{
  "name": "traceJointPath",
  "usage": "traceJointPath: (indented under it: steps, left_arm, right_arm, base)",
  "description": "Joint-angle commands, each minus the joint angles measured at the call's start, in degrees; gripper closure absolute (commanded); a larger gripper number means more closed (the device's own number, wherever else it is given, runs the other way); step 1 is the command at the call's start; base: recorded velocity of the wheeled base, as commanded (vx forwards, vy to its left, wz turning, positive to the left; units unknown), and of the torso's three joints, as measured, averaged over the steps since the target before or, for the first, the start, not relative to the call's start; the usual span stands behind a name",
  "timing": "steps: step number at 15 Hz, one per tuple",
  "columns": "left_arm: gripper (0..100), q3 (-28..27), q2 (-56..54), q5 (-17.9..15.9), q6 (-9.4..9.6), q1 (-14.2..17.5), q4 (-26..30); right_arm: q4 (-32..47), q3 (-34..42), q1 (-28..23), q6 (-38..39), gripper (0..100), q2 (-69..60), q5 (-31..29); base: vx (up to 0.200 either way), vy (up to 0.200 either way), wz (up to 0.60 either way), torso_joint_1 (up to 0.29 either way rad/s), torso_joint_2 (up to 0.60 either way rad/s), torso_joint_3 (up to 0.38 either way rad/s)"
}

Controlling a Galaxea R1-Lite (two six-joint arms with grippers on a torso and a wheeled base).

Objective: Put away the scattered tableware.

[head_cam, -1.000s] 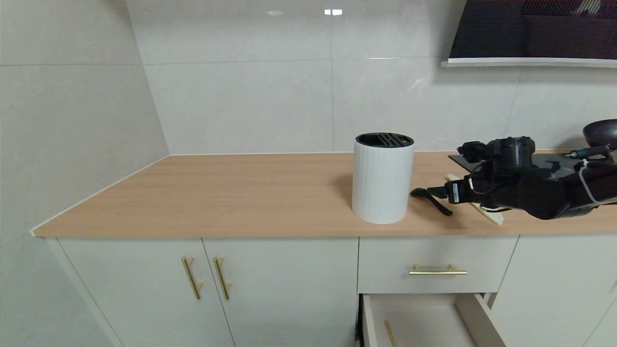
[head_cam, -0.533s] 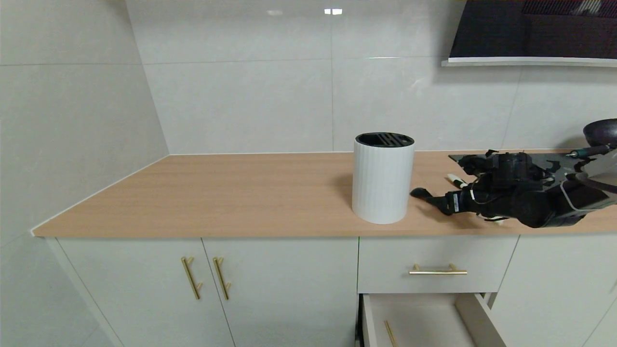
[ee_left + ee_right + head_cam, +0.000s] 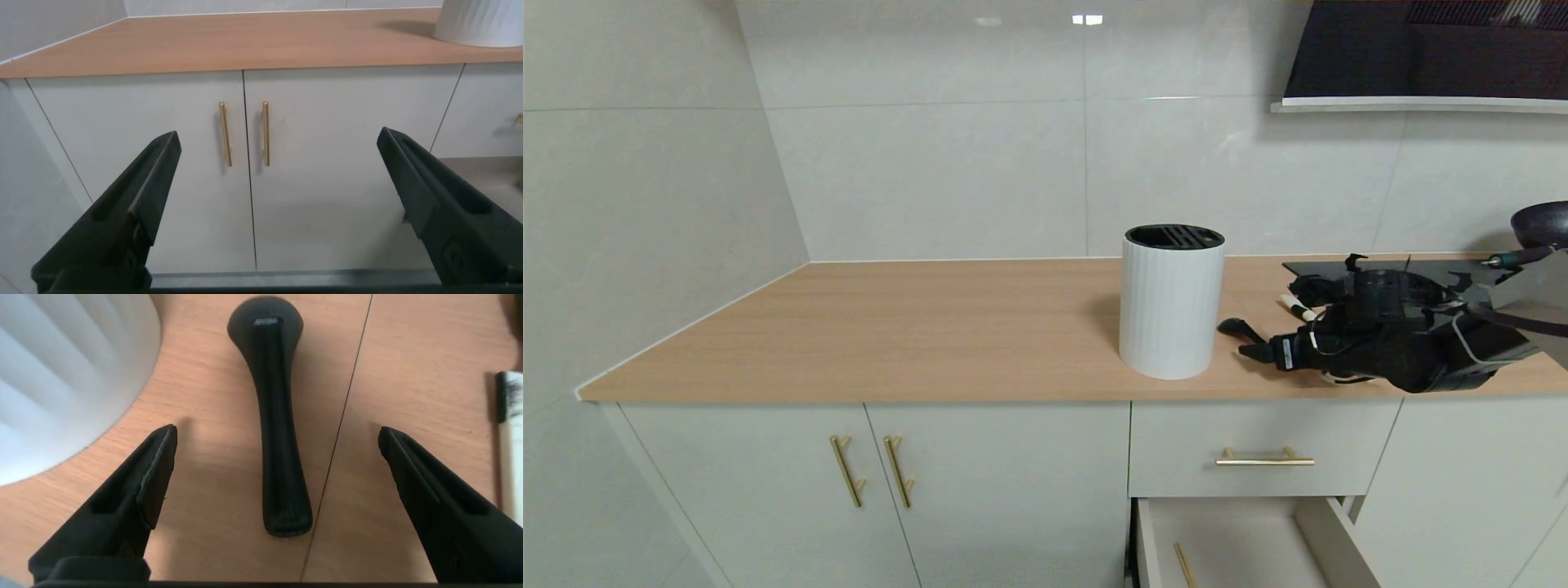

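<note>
Open drawer holds one thin stick, perhaps a chopstick.

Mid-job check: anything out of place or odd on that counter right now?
Nothing spilled or damaged. Out of place: a black utensil lies flat on the countertop beside the white holder, between the open fingers of the right gripper, and a white-handled piece lies loose nearby. The lower drawer stands open.

Matt wood-grain counter; ribbed matt white holder; beside holder, smooth matt black plastic spoon; my right gripper matt black plastic; glossy tiles behind holder.
</note>
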Motion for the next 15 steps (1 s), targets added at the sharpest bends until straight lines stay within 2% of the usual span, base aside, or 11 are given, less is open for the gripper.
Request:
traceJointPath:
  steps: [1, 3, 4, 12, 14, 15]
  left_arm:
    - [0, 0.00, 0.00, 0.01, 0.00, 0.01, 0.00]
    - [0, 0.00, 0.00, 0.01, 0.00, 0.01, 0.00]
    - [0, 0.00, 0.00, 0.01, 0.00, 0.01, 0.00]
    - [0, 0.00, 0.00, 0.01, 0.00, 0.01, 0.00]
    - [0, 0.00, 0.00, 0.01, 0.00, 0.01, 0.00]
    - [0, 0.00, 0.00, 0.01, 0.00, 0.01, 0.00]
  right_arm:
    - [-0.04, -0.23, 0.00, -0.02, 0, 0.59, -0.02]
    - [-0.04, -0.23, 0.09, -0.10, 0, 0.86, -0.10]
    - [-0.04, -0.32, 0.09, -0.02, 100, 0.94, -0.10]
    - [-0.04, -0.40, 0.62, 0.16, 100, 0.24, -0.54]
    - [0.05, -0.58, 1.06, 0.60, 100, -0.99, -2.92]
    - [0.14, -0.49, 2.20, 4.03, 100, -3.10, -6.26]
  base:
    - [0.000, 0.000, 0.00, 0.000, 0.00, 0.000]
    - [0.000, 0.000, 0.00, 0.000, 0.00, 0.000]
    - [0.000, 0.000, 0.00, 0.000, 0.00, 0.000]
    - [0.000, 0.000, 0.00, 0.000, 0.00, 0.000]
    - [0.000, 0.000, 0.00, 0.000, 0.00, 0.000]
    - [0.000, 0.000, 0.00, 0.000, 0.00, 0.000]
